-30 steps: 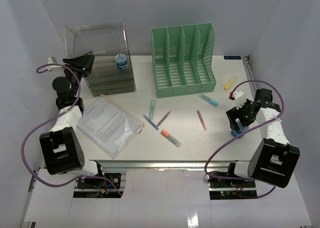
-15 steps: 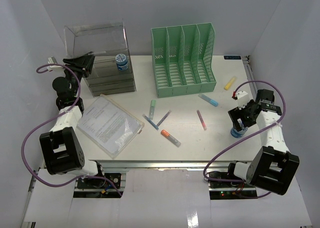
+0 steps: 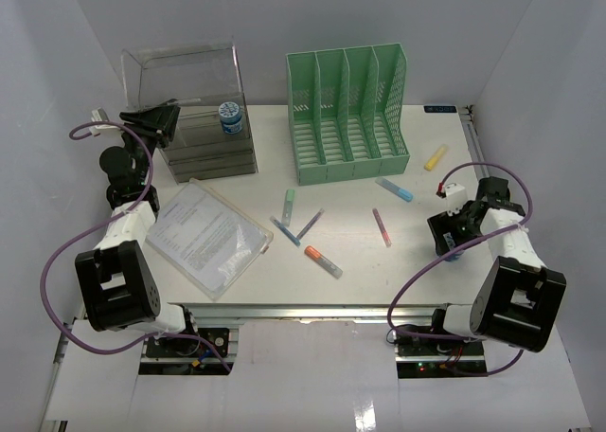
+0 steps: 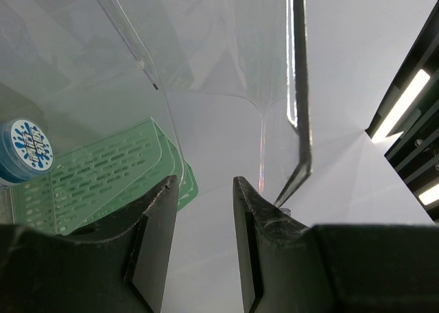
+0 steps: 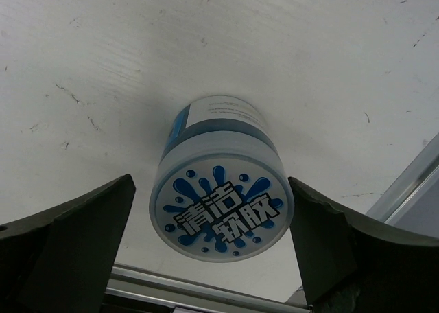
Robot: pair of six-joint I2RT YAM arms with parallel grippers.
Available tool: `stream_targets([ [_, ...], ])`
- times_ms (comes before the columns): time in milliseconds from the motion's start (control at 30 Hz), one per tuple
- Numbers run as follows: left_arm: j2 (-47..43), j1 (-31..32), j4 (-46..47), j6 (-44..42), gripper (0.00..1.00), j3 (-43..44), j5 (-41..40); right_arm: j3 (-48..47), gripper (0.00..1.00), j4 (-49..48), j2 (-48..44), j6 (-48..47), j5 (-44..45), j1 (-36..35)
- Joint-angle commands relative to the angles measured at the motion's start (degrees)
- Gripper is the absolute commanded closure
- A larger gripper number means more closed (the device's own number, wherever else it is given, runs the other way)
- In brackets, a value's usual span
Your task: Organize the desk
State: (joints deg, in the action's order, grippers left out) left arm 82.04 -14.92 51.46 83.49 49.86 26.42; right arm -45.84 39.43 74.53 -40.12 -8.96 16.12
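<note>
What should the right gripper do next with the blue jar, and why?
Probably close on the blue jar. The right gripper is open, one finger on each side of it with gaps showing, and the jar stands on the desk.

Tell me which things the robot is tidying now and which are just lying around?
Being tidied: desk, right gripper, blue-lidded jar between its open fingers.
Lying around: markers, paper sleeve, green file rack, clear drawer box, second jar.
</note>
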Motion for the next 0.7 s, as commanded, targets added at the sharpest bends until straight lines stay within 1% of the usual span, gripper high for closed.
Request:
stream_targets([
  [0,-1.07,-0.4,2.09,-0.06,0.51,-0.46,0.56,0.07,0.04,-1.85,0.09,0.7,-0.02,0.32],
  [33,-1.01,-0.46,2.15,0.01,0.51,-0.46,0.56,-0.13,0.12,-1.45,0.09,0.56,-0.36,0.32],
  [100,-1.0,-0.46,2.15,0.01,0.51,-0.38,0.56,-0.39,0.42,-1.11,-0.08,0.3,-0.79,0.32],
  [233,-1.0,-0.46,2.24,0.18,0.51,-0.2,0.56,-1.73,0.69,1.02,-0.06,-1.17,-2.68,0.23],
  [267,-1.01,-0.46,2.24,0.19,0.51,-0.21,0.56,-2.32,0.73,2.11,0.11,-1.71,-3.49,0.23],
  [367,-1.02,-0.46,2.31,0.42,0.51,-0.29,0.56,-4.62,0.89,5.71,0.35,-5.17,-7.32,-0.07],
  [433,-1.16,-0.46,2.33,0.47,0.51,-0.35,0.55,-7.71,0.92,9.97,0.3,-7.11,-11.12,-2.19],
  [533,-1.09,-0.46,2.48,1.0,0.51,-0.12,0.47,-12.68,0.92,14.31,-1.07,-10.9,-14.34,-11.51],
  [567,-1.09,-0.4,2.56,1.24,0.51,0.01,0.47,-14.9,0.92,14.65,-1.71,-11.27,-14.44,-17.52],
  [633,-1.02,-0.46,2.46,1.32,0.51,0.36,0.57,-18.43,0.92,12.85,-2.89,-11.17,-12.92,-25.25],
  [667,-1.1,-0.46,2.27,1.32,0.51,0.51,0.61,-20.17,0.92,11.11,-2.89,-10.98,-11.3,-32.04],
])
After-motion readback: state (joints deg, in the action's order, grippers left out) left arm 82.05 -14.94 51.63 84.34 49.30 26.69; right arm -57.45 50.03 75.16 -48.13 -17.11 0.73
